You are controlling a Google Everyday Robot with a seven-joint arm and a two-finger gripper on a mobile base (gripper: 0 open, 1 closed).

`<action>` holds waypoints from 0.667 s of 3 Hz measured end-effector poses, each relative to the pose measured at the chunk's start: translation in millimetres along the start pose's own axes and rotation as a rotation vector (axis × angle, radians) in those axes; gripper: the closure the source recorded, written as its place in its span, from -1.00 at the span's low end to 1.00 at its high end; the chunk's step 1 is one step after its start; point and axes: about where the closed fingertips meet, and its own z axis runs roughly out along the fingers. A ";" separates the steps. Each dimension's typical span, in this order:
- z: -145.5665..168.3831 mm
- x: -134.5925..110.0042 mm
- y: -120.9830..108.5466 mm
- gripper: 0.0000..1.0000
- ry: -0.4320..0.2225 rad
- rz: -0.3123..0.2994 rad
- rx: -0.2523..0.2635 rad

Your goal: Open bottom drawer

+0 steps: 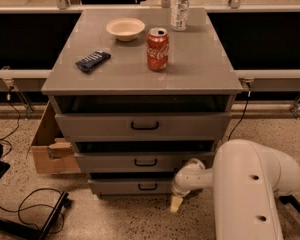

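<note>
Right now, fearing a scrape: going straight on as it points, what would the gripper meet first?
Probably the floor: the gripper, low by the bottom drawer, points down at it. Depth is unclear.

Grey bottom drawer (121,186) — black handle (148,186), cream jaws beside it, red can (157,49)

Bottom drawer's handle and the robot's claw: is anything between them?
No. In the camera view only the bare front of the bottom drawer lies between its handle and the gripper, low at its right end.
</note>
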 end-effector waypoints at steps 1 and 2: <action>7.1 -9.7 -7.2 -1.00 -0.018 -0.009 -0.005; 18.3 -17.5 -3.5 -0.63 -0.035 -0.011 -0.029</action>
